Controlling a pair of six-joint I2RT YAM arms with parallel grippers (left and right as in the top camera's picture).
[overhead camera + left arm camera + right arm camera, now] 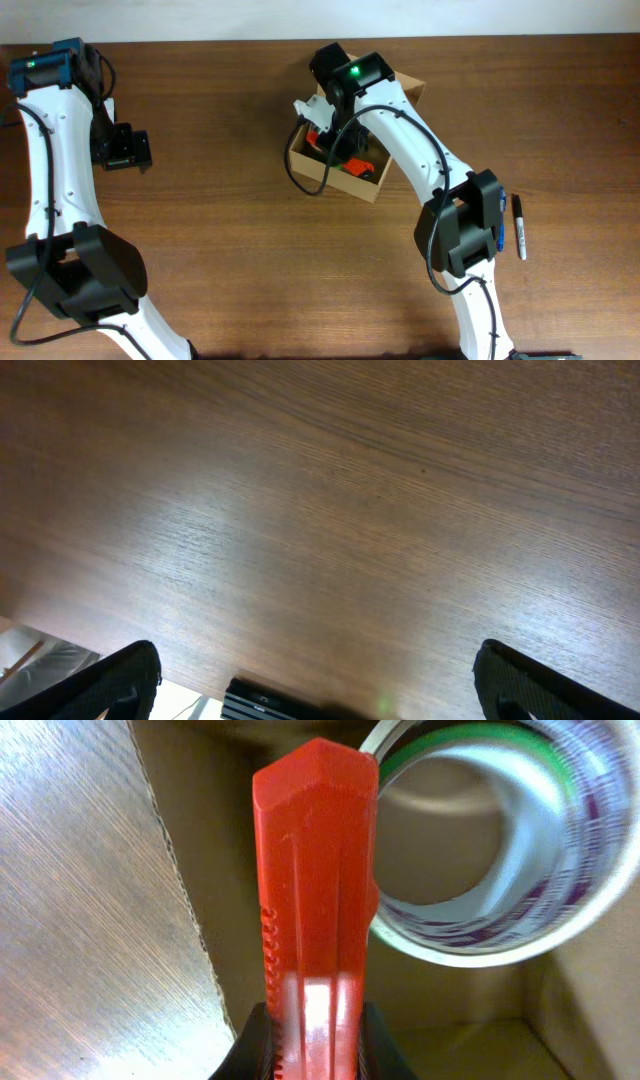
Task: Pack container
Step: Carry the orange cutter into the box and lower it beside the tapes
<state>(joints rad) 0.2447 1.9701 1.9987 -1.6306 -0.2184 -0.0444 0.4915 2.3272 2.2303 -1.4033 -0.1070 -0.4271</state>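
Your right gripper [315, 1045] is clamped on an orange-red plastic tool [315, 870], one dark finger on each side of its lower end. The tool stands upright in the right wrist view, with a ridged strip along its left edge. Its top end touches or overlaps the rim of a clear tape roll [470, 945] printed in green and purple; you cannot tell which from this angle. Tool and roll are both inside the container [215, 850]. The container's raw corrugated edge runs just left of the tool, so there is little side room there, and the table [80, 900] shows beyond that edge. From overhead, the container sits right of centre in the far half of the table, askew to the table's edges. A black marker [519, 227] lies well apart to the container's right, just beside your right arm's elbow joint. Your left gripper [320, 690] hangs over the left side of the table, fingers [125, 680] spread wide with wood grain and part of a black ridged object between them. Bare wood runs between it and the container.
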